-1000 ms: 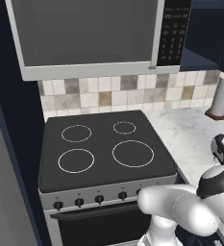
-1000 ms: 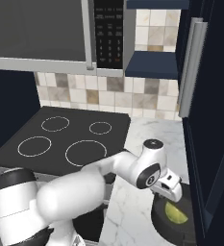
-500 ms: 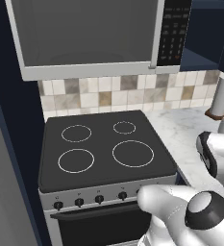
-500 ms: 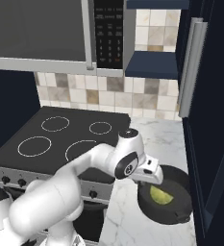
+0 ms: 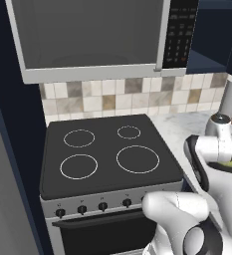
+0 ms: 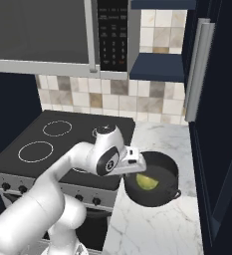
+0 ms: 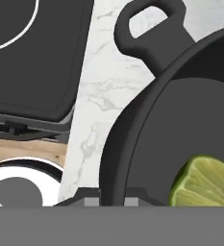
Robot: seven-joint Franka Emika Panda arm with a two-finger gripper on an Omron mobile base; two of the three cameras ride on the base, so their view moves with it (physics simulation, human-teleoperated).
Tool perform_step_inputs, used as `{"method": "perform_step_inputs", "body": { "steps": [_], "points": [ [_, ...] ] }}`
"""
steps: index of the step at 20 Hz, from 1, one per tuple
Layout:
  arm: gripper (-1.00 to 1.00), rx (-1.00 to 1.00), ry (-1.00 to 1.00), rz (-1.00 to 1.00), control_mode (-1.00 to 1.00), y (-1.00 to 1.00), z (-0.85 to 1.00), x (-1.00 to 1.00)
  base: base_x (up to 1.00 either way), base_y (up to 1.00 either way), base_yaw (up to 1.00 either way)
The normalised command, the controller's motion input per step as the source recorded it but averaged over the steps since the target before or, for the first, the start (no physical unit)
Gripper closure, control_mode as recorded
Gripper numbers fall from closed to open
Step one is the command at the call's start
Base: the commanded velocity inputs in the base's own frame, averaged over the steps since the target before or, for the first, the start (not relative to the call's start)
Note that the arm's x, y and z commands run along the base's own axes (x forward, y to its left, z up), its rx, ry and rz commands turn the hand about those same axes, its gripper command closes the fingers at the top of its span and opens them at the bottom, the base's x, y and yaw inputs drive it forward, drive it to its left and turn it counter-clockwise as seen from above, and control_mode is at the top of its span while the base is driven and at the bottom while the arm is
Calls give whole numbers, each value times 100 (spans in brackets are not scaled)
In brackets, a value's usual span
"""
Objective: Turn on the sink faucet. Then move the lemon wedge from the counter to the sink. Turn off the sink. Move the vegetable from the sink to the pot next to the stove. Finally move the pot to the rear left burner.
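Pot: the black pot is seen held upright by the gripper over the counter, just to the right of the stove, its open mouth turned up. In the left base view a sliver of it is seen past the arm.
Pot handles: one looped handle is shown at 12 o'clock in the hand view, over bare marble; in the right base view a second handle is seen at the pot's 4 o'clock. The handle-to-handle line is taken as the pot's long axis; in the right base view it runs from about 10 o'clock to 4 o'clock.
Lemon wedge: the yellow-green wedge is found lying inside the pot on its floor, at about 7 o'clock of the pot's centre in the right base view. In the hand view it is placed at 4 o'clock, its curved rind turned toward 10 o'clock; its lower part is cut off at the bottom edge.
Gripper: the gripper is held at the pot's stove-side rim, at about 9 o'clock of the pot in the right base view. Its two fingertips are barely seen at 6 o'clock of the hand view, set on either side of the pot wall.
Gripper state: the wall is pinched between the jaws.
Wedge to gripper: the wedge lies just inside the rim from the fingertips, near but apart.
Stove: four white rings are shown on black glass, with knobs along the grey front.
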Motion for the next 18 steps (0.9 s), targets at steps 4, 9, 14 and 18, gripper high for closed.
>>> {"method": "perform_step_inputs", "body": {
  "steps": [4, 9, 14, 18],
  "points": [
    [100, 0, 4, 34, -100, 64, 31, 40, 0, 0, 0],
    [100, 0, 4, 35, -100, 64, 37, 43, 0, 0, 0],
    [100, 0, 3, 37, -100, 61, 26, 41, 0, 0, 0],
    [100, 0, 4, 38, -100, 63, 17, 37, 0, 0, 0]
  ]
}}
